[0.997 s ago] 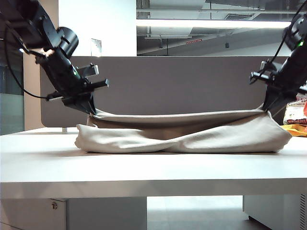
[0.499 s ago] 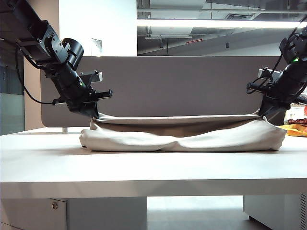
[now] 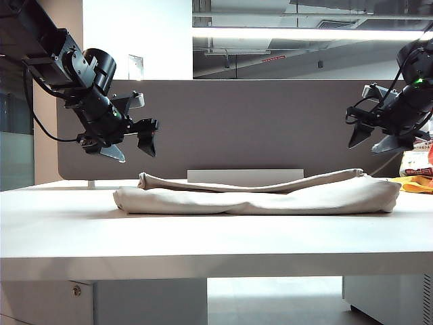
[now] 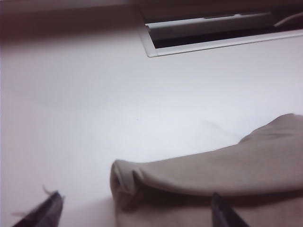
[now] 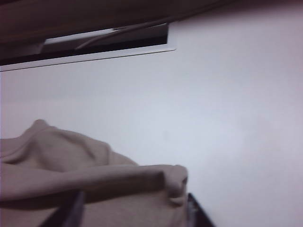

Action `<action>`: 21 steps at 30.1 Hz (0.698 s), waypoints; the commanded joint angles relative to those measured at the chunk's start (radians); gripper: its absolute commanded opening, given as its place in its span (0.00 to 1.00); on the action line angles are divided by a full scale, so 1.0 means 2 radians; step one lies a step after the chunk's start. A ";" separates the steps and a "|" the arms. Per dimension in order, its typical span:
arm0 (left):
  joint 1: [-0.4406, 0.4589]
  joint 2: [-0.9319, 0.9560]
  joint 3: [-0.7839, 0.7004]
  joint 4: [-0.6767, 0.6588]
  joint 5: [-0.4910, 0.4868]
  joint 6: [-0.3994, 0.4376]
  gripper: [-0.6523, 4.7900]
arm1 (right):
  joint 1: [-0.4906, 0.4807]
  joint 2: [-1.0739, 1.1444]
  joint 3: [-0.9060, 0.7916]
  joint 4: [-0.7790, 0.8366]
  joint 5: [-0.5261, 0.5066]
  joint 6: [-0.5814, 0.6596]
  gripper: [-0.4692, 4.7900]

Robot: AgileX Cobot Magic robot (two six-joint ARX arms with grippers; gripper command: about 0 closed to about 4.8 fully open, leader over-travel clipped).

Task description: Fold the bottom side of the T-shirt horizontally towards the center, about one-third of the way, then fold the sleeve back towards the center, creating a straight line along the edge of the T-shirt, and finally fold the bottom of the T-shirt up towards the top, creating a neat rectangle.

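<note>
The T-shirt (image 3: 257, 196) lies folded in a long, low beige bundle across the table (image 3: 203, 237), reaching from about a quarter of the way in from the table's left edge almost to its right edge. A folded-over layer forms a rolled ridge along the top of the bundle, nearer the table's far edge. The left gripper (image 3: 132, 145) hangs in the air above the bundle's left end, jaws spread apart and holding nothing. The right gripper (image 3: 375, 139) hangs above the bundle's right end, jaws likewise parted and clear of the cloth. A white-and-yellow plastic bag (image 3: 419, 169) sits at the table's right edge, just beyond the shirt.
</note>
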 commanded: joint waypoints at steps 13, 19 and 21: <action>0.001 -0.050 -0.019 -0.107 0.008 -0.022 0.11 | 0.000 -0.019 -0.003 -0.077 -0.053 0.013 0.08; 0.001 -0.147 -0.120 -0.025 -0.014 -0.020 0.11 | 0.008 -0.076 -0.068 -0.025 -0.053 -0.028 0.08; 0.001 -0.187 -0.167 0.006 -0.018 -0.028 0.11 | 0.012 -0.107 -0.108 0.006 -0.053 -0.026 0.08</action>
